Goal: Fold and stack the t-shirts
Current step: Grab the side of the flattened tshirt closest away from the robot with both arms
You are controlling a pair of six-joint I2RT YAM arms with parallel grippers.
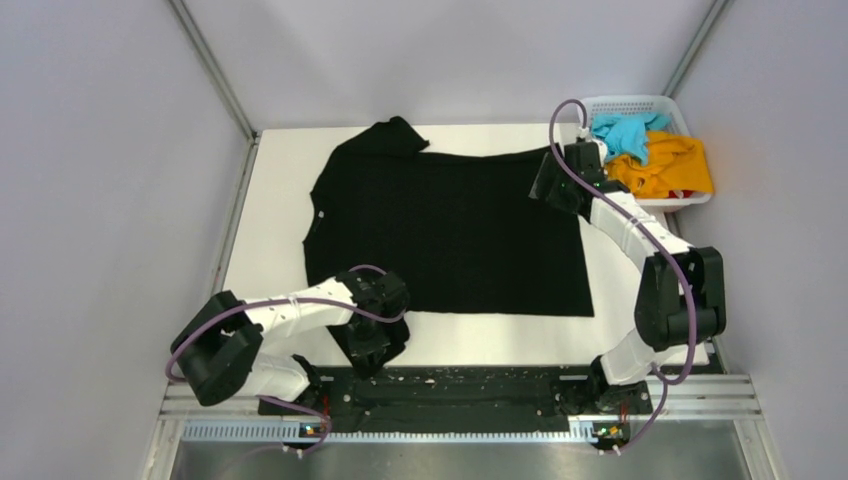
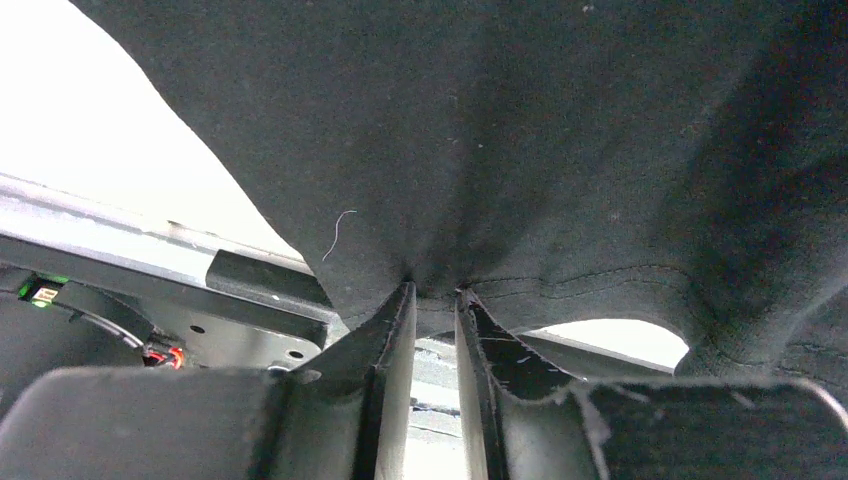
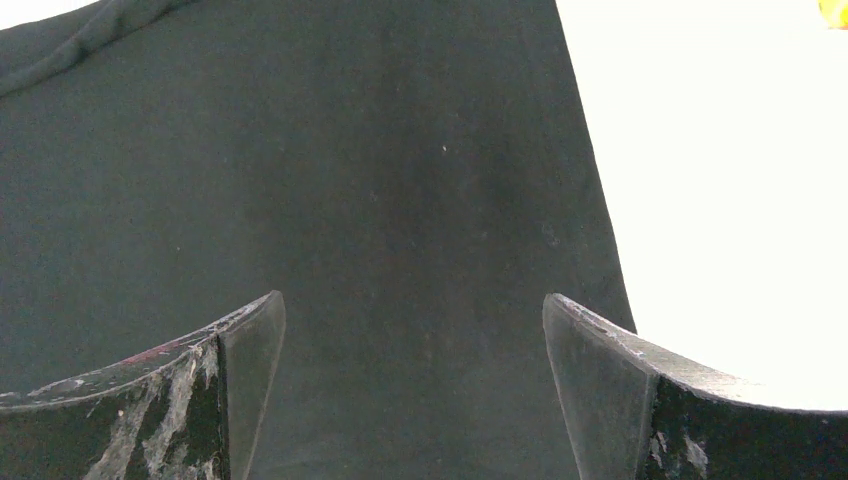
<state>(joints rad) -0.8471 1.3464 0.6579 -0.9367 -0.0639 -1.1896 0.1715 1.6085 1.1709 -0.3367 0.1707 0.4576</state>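
Between left jaws, hem of black t-shirt [image 2: 520, 150]

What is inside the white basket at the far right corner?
A crumpled turquoise t-shirt and an orange-yellow t-shirt fill the basket. Anything beneath them is covered.

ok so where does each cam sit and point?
Top external: above and behind the bases, looking down at the table; the left arm, right arm and black t-shirt show.
Left wrist: on the left arm, looking along the left fingers, shut on the shirt's edge.
Right wrist: looking down past the right fingers, open, at flat shirt.
Shared: all see the black t-shirt.
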